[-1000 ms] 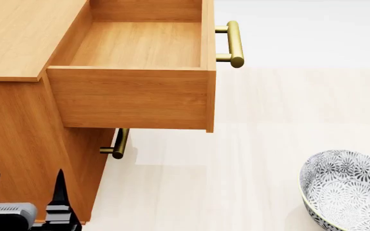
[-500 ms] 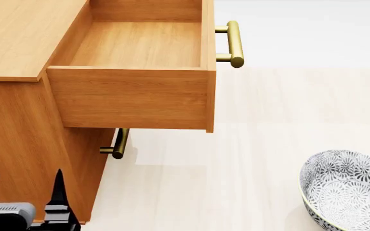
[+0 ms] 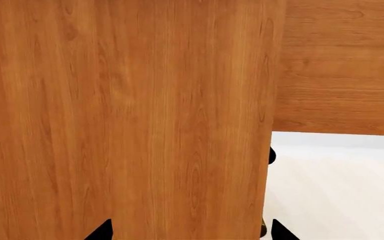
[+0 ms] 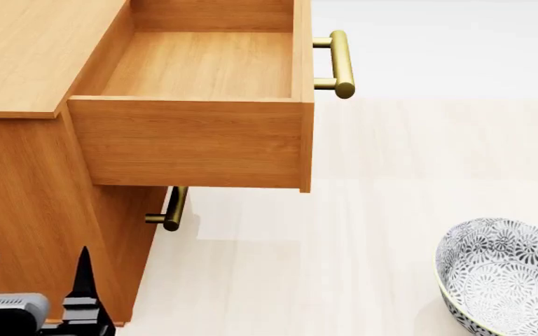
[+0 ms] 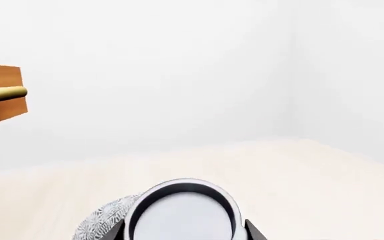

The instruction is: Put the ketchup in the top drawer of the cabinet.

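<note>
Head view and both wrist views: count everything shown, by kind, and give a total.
Cabinet: 1
Top drawer: 1
Brass handles: 2
Bowl: 1
Ketchup: 1
Left gripper: 1
Right gripper: 1
Total: 8

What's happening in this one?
The top drawer of the cabinet is pulled open and empty. The left gripper hangs open, low against the cabinet's side. The right gripper isn't in the head view; its wrist camera shows a silver round top, apparently the ketchup, between its fingertips, though the grip itself is mostly out of frame. A patterned bowl sits nearby on the table.
</note>
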